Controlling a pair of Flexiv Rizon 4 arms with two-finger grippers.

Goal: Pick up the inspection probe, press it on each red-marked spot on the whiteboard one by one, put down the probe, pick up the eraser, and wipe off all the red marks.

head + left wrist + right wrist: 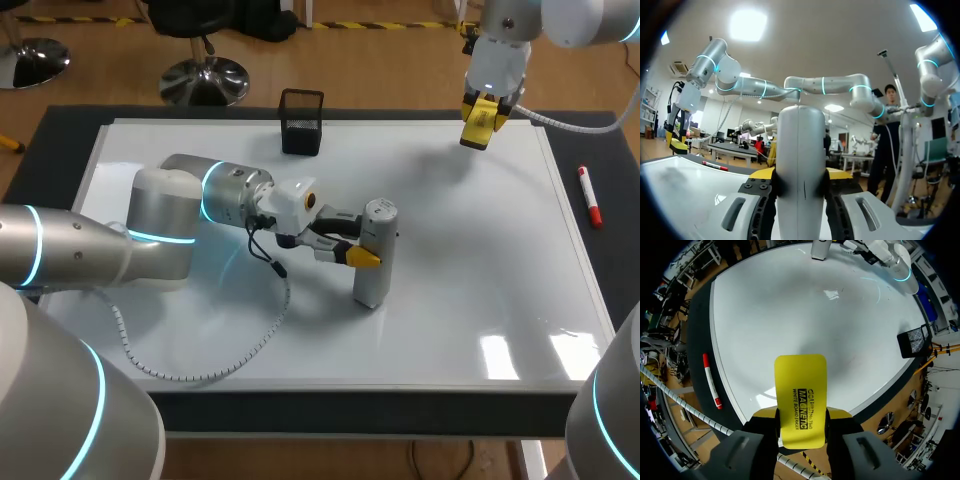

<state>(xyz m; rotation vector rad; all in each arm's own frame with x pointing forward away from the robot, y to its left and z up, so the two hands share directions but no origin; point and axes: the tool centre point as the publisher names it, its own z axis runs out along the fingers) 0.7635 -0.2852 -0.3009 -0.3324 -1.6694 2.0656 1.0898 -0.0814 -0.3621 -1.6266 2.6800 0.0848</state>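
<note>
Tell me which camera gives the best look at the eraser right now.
Right wrist view: the eraser fills its middle, its yellow face toward the camera, clamped in the right hand. The head view shows it small, at the whiteboard's far edge. The left wrist view shows only a distant yellow patch.

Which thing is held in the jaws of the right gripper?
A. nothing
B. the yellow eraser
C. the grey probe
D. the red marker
B: the eraser sits clamped in the right gripper, while the probe is in the left gripper and the marker lies beside the whiteboard.
</note>
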